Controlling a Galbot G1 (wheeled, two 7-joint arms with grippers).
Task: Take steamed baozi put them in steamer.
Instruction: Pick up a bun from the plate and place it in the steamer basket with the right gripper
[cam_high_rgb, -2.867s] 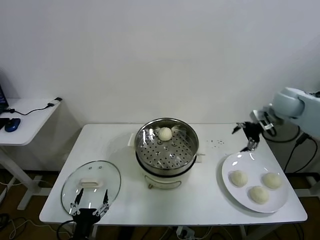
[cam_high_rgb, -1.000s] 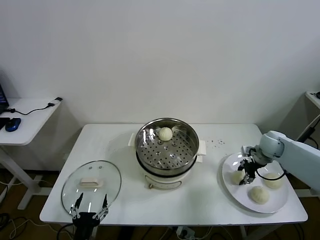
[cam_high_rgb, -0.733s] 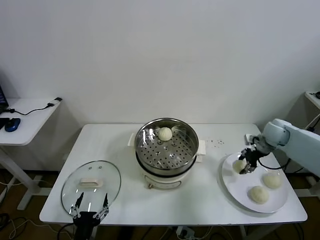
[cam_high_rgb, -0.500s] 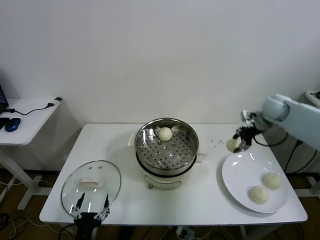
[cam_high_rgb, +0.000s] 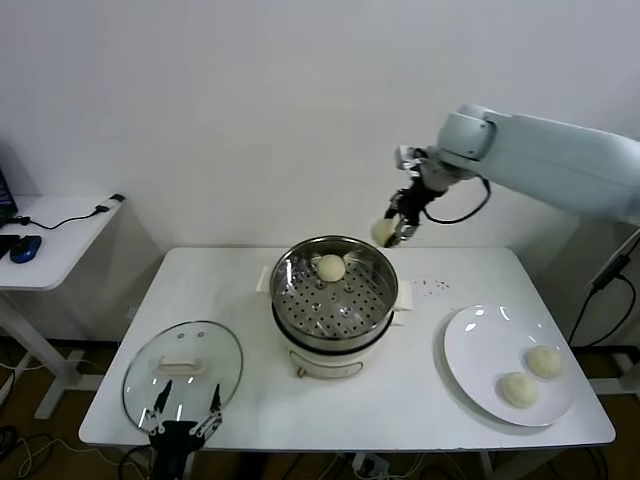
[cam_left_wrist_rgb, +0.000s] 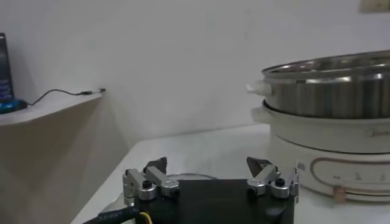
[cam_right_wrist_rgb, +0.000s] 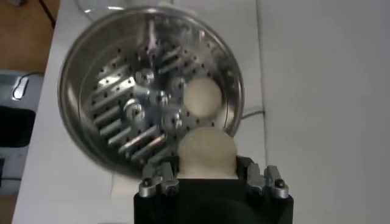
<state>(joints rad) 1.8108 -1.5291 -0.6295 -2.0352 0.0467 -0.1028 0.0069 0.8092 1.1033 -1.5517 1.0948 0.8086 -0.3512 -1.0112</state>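
Right end effector (cam_high_rgb: 397, 228) squeezing one soft baozi (cam_right_wrist_rgb: 206, 150) by its round sides, high above the steamer (cam_high_rgb: 334, 292) rim. Looks light, squishy; needs gentle hold. Left end effector (cam_high_rgb: 183, 421) open, low by tabletop (cam_high_rgb: 420, 400) edge.

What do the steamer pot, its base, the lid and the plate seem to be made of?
Steamer: pot looks like polished steel, mirror reflections, perforated floor; base looks like glossy cream plastic.
Lid: apparently clear glass, the table shows through; pale handle, material unclear.
Plate: glossy white, probably ceramic or melamine, judging by highlights.
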